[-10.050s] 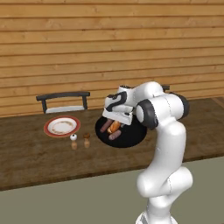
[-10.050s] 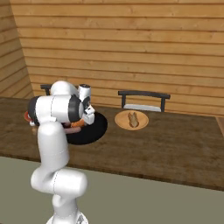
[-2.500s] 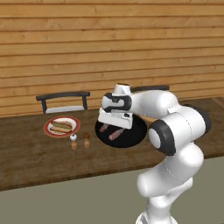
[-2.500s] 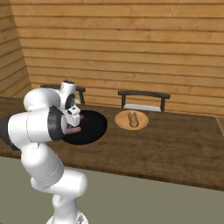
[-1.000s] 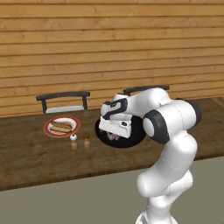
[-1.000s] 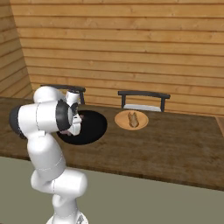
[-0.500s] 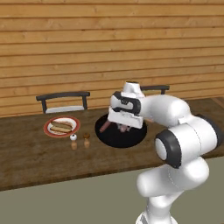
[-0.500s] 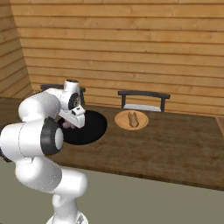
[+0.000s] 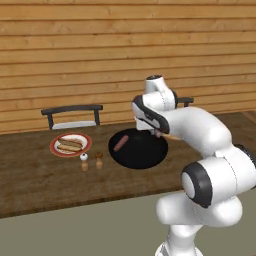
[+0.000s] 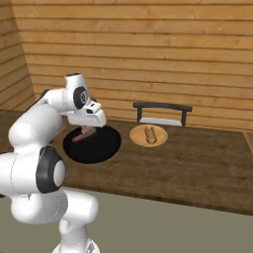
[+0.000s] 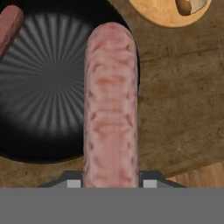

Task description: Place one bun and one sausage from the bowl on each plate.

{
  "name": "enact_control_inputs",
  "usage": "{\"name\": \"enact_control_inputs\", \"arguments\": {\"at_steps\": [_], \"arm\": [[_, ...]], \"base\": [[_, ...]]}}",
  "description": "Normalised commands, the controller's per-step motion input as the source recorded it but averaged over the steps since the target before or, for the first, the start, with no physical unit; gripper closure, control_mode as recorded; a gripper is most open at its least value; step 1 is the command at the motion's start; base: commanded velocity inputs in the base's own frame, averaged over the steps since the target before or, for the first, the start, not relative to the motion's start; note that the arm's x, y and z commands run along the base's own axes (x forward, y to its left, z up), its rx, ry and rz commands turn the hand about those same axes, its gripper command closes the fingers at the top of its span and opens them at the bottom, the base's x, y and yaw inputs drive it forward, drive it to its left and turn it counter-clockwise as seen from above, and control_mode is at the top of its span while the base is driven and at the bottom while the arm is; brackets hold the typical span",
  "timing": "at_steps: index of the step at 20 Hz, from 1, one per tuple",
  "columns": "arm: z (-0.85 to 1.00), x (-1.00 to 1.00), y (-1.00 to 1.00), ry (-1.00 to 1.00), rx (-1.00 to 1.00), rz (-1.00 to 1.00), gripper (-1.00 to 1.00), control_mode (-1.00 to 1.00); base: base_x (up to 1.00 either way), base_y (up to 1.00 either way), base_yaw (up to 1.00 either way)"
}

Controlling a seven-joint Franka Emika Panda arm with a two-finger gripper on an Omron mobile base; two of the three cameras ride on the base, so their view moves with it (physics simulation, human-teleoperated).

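A sausage [image 11: 110,105] stood lengthwise mid-frame in the hand view, clamped by the gripper [image 11: 111,183] above the black bowl's [image 11: 39,109] right rim; the tan plate [image 11: 164,15] sat at upper right, holding a bun [image 11: 190,5].

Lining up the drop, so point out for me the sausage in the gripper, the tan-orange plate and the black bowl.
sausage in the gripper [image 11: 110,105]: hand view, middle of its length.
tan-orange plate [image 10: 139,135]: right base view, bare left part of its face.
black bowl [image 9: 145,152]: left base view, bare centre of its floor.

Plank wall [image 9: 100,45]; dark wooden table [image 10: 197,168] (two chairs [image 10: 162,113] behind).
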Motion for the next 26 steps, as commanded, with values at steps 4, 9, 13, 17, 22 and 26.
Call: {"name": "enact_control_inputs", "arguments": {"at_steps": [4, 9, 13, 17, 22, 26], "arm": [[0.25, 0.00, -0.94, -0.20, -0.02, 0.14, 1.00, -1.00], [0.00, 0.05, -1.00, -0.19, 0.05, 0.07, 1.00, -1.00], [0.07, 0.21, -1.00, -0.09, 0.05, 0.05, 1.00, -1.00], [0.10, 0.75, -0.74, 0.00, 0.05, 0.09, 1.00, -1.00], [-0.09, 1.00, 0.00, 0.15, 0.01, 0.09, 1.00, -1.00], [-0.33, 0.93, 0.22, 0.29, 0.00, 0.12, 1.00, -1.00]], "base": [[0.00, 0.00, 0.00], [0.00, 0.00, 0.00], [0.00, 0.00, 0.00], [0.00, 0.00, 0.00], [0.00, 0.00, 0.00], [0.00, 0.00, 0.00]]}}
